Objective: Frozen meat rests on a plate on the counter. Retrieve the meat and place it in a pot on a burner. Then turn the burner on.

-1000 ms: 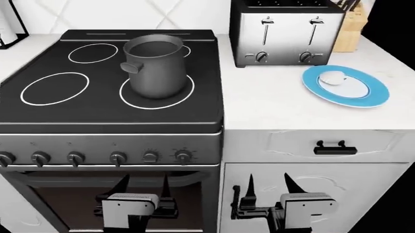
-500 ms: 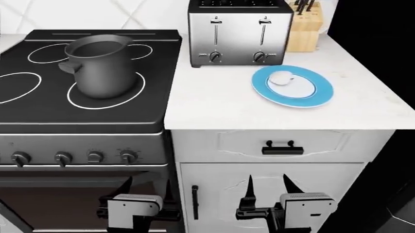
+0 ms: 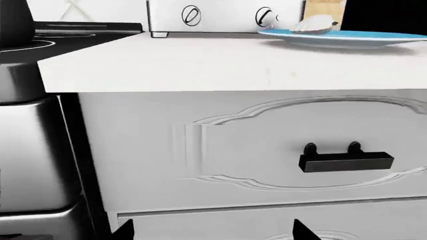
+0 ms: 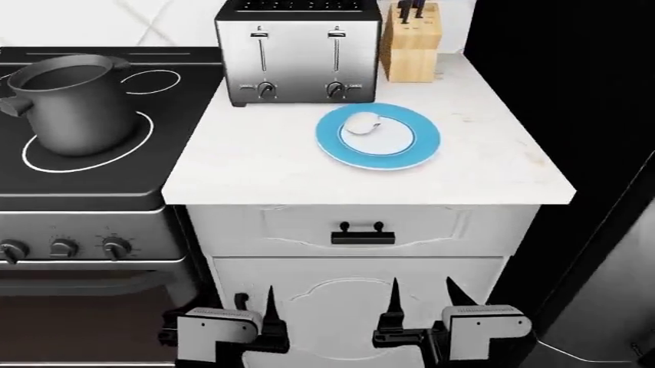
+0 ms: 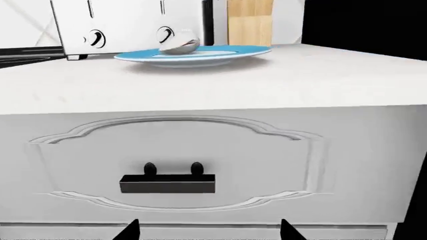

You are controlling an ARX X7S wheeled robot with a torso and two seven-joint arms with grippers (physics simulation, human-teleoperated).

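Both grippers, left (image 4: 238,310) and right (image 4: 421,305), hang spread and empty below the counter's (image 4: 266,169) front edge. The meat (image 4: 360,123) lies on the plate (image 4: 409,150) mid-counter, toward the back edge. Raise the right arm clear of that edge, then descend from above.

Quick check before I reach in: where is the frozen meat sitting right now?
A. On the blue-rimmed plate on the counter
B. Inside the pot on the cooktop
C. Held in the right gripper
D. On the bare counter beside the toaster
A. The frozen meat lies on the plate, which sits on the counter in front of the toaster; both grippers hang low by the cabinet front, empty.
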